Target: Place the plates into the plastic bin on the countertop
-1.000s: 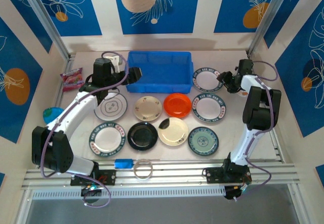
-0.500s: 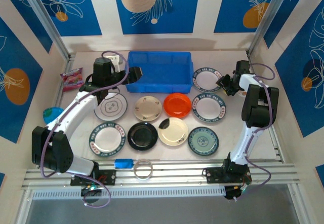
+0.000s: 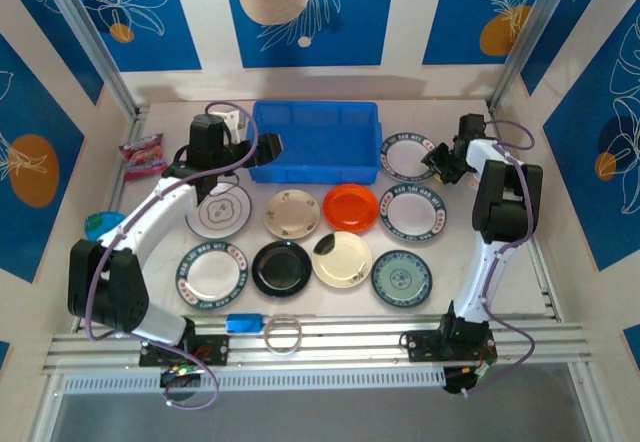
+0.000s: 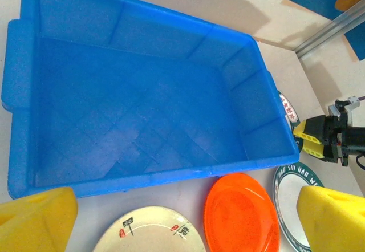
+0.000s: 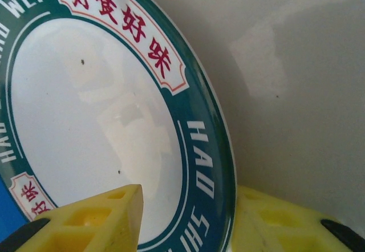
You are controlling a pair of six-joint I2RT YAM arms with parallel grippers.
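Right of the bin [image 3: 315, 142] lying long-side across, right fingers [image 5: 97, 218] are straddling a flat plate [image 5: 85, 109], grip unclear; left fingers [image 4: 34, 218] are hanging wide open.

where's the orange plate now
In the top view, the orange plate lies just below the blue bin, between a cream plate and a green-rimmed plate.

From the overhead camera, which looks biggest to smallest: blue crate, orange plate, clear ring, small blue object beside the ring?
1. Blue crate, largest by far.
2. Orange plate.
3. Clear ring, clearly narrower than the plate.
4. Small blue object, about as long as the ring is wide but slimmer.
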